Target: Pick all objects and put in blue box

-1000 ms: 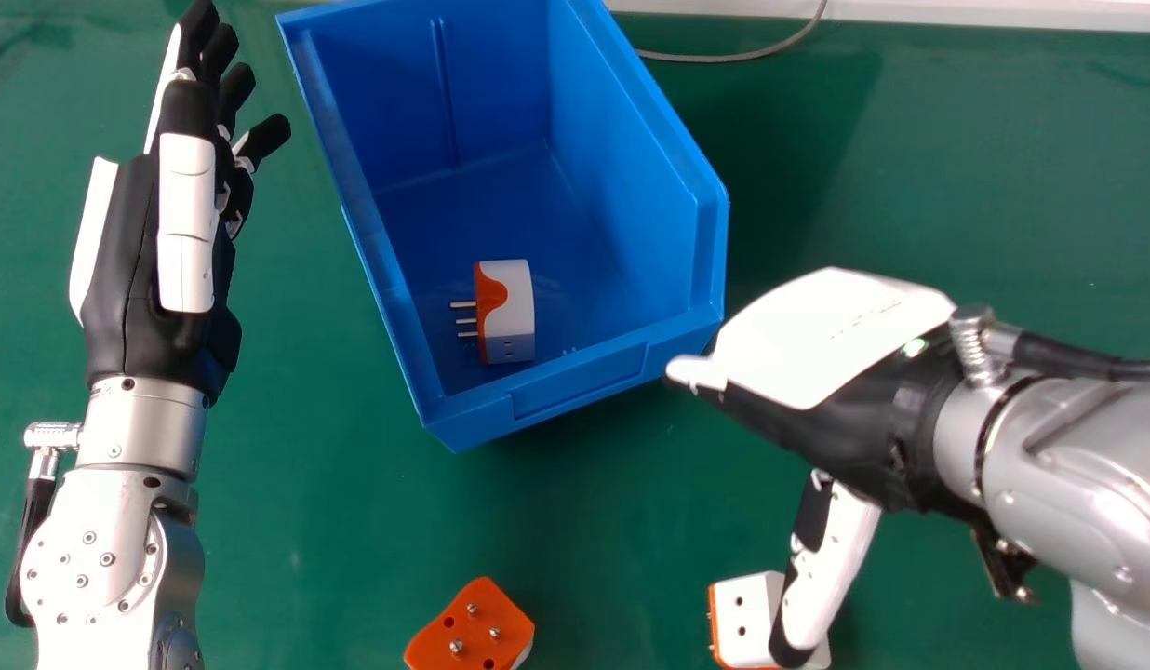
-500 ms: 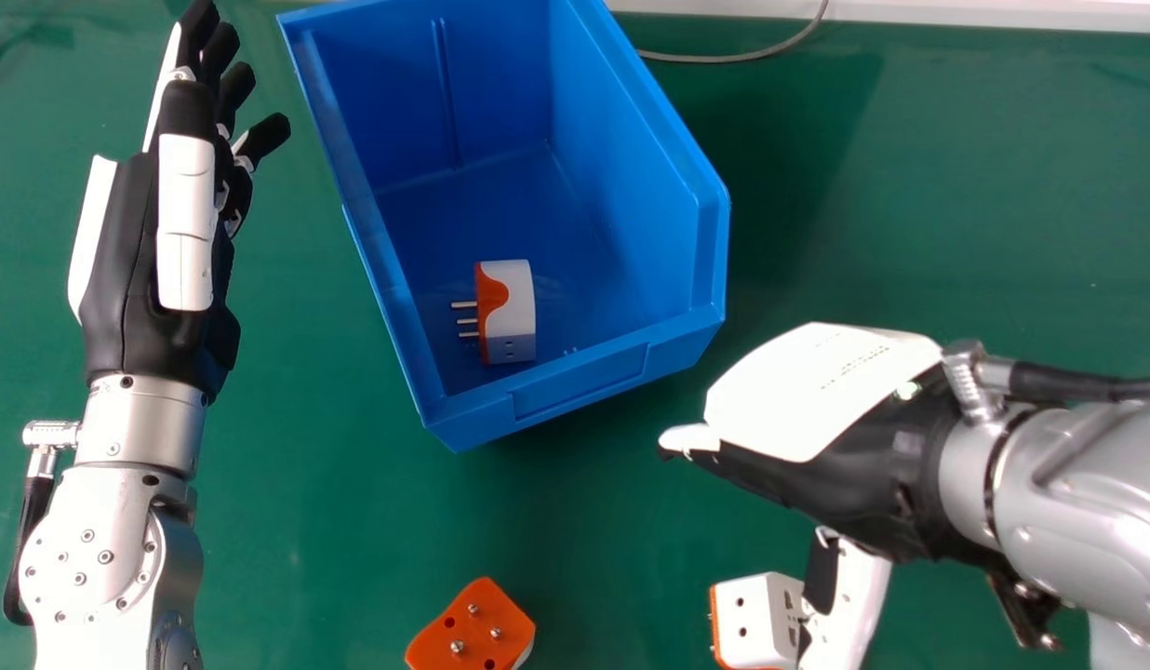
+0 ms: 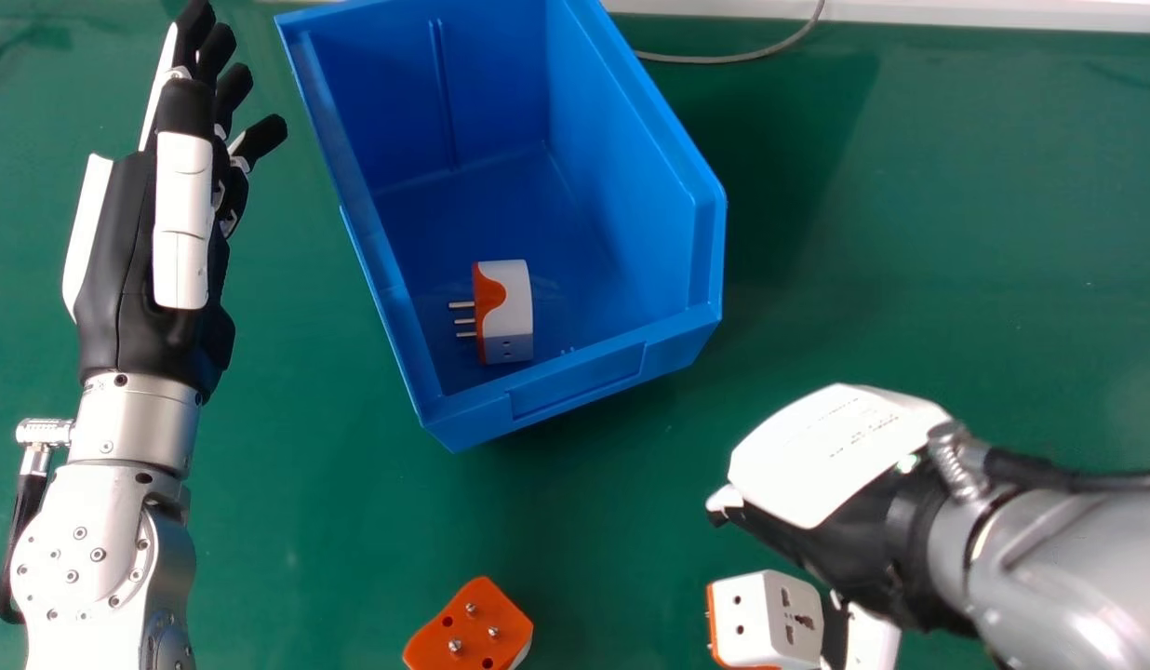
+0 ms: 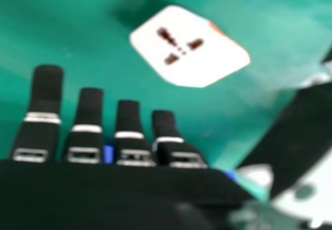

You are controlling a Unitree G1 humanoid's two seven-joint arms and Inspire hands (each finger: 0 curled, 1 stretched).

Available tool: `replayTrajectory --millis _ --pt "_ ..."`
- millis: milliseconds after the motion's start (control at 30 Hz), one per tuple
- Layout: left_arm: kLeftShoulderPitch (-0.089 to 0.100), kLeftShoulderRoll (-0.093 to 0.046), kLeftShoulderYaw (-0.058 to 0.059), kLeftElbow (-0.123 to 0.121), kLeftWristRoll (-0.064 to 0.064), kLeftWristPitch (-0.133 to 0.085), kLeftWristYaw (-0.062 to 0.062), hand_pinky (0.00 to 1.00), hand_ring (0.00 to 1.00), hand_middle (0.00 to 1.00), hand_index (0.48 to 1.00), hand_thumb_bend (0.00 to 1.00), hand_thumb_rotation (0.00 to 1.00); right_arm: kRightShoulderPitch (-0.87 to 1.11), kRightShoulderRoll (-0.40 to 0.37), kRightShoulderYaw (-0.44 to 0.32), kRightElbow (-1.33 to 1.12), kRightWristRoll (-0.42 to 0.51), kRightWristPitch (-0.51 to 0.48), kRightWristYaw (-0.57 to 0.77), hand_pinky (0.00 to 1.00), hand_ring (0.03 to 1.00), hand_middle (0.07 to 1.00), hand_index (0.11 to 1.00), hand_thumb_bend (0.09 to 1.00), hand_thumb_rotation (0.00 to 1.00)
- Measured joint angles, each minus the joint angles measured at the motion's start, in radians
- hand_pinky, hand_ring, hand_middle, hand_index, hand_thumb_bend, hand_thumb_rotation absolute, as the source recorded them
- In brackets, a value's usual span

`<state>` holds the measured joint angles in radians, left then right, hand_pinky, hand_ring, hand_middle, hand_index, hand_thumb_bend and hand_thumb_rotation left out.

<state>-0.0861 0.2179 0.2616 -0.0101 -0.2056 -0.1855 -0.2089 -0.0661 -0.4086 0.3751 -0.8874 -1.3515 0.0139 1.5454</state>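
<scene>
My left hand (image 3: 138, 242) is held open at the left of the head view, beside the blue box (image 3: 575, 363). Inside the box lies one white and orange plug adapter (image 3: 507, 312). A second adapter (image 3: 469, 625) rests prongs up at the bottom edge. My right hand (image 3: 835, 456) is at the lower right, with a third adapter (image 3: 766, 619) just below it, close by the thumb. In the right hand view this white adapter (image 4: 189, 48) lies between the straight fingers and the thumb of my open right hand (image 4: 135, 142), untouched by the fingers.
A grey cable (image 3: 733, 58) curves along the far edge of the green table (image 3: 956, 214), near a white strip (image 3: 1003, 14). Another cable runs from my right wrist to the view's right edge.
My right hand has moved down toward the near edge, away from the box, and its thumb has passed from over the adapter to its right side. My left hand has barely moved.
</scene>
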Motion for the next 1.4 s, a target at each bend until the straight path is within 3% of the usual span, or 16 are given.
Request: replayTrajectory --millis 333,367,433,467,567,633,900,1300,1400 --pt "-0.003 0.001 0.001 0.000 -0.001 0.001 0.003 0.90 0.97 0.99 0.972 0.86 0.98 0.160 0.073 0.023 0.009 -0.166 -0.096 -0.191 0.59 0.836 0.902 0.890 0.992 0.38" --pt "-0.003 0.001 0.001 0.000 -0.001 0.001 0.003 0.89 0.97 0.99 0.970 0.86 0.98 0.168 0.086 0.024 0.014 -0.183 -0.096 -0.196 0.58 0.834 0.903 0.889 0.935 0.34" --pt "-0.003 0.001 0.001 0.000 -0.001 0.001 0.003 0.89 0.97 0.99 0.970 0.86 0.98 0.180 0.108 0.025 0.023 -0.206 -0.098 -0.208 0.58 0.834 0.903 0.889 0.935 0.34" --pt "-0.003 0.001 0.001 0.000 -0.001 0.001 0.002 0.89 0.97 0.99 0.970 0.86 0.98 0.187 0.119 0.026 0.027 -0.222 -0.102 -0.213 0.57 0.832 0.907 0.890 0.867 0.31" --pt "-0.003 0.001 0.001 0.000 -0.001 0.001 0.002 0.89 0.97 0.99 0.970 0.86 0.98 0.199 0.141 0.028 0.036 -0.246 -0.115 -0.234 0.57 0.832 0.907 0.890 0.867 0.31" --pt "-0.004 0.001 0.001 0.000 -0.001 0.001 0.001 0.90 0.97 0.99 0.970 0.86 0.98 0.199 0.151 0.027 0.045 -0.264 -0.119 -0.241 0.57 0.831 0.911 0.892 0.813 0.28" --pt "-0.004 0.002 0.001 0.000 -0.001 0.001 0.002 0.89 0.97 0.99 0.967 0.86 0.98 0.199 0.189 0.024 0.062 -0.273 -0.137 -0.241 0.56 0.825 0.918 0.902 0.711 0.22" --pt "-0.004 0.002 0.002 0.000 -0.002 0.003 0.002 0.89 0.97 0.99 0.964 0.86 0.97 0.216 0.207 0.030 0.088 -0.315 -0.153 -0.248 0.54 0.818 0.917 0.912 0.658 0.19" --pt "-0.004 0.003 0.003 0.000 -0.003 0.013 0.001 0.89 0.97 0.99 0.964 0.86 0.97 0.236 0.209 0.036 0.095 -0.316 -0.155 -0.267 0.54 0.818 0.917 0.914 0.656 0.21"
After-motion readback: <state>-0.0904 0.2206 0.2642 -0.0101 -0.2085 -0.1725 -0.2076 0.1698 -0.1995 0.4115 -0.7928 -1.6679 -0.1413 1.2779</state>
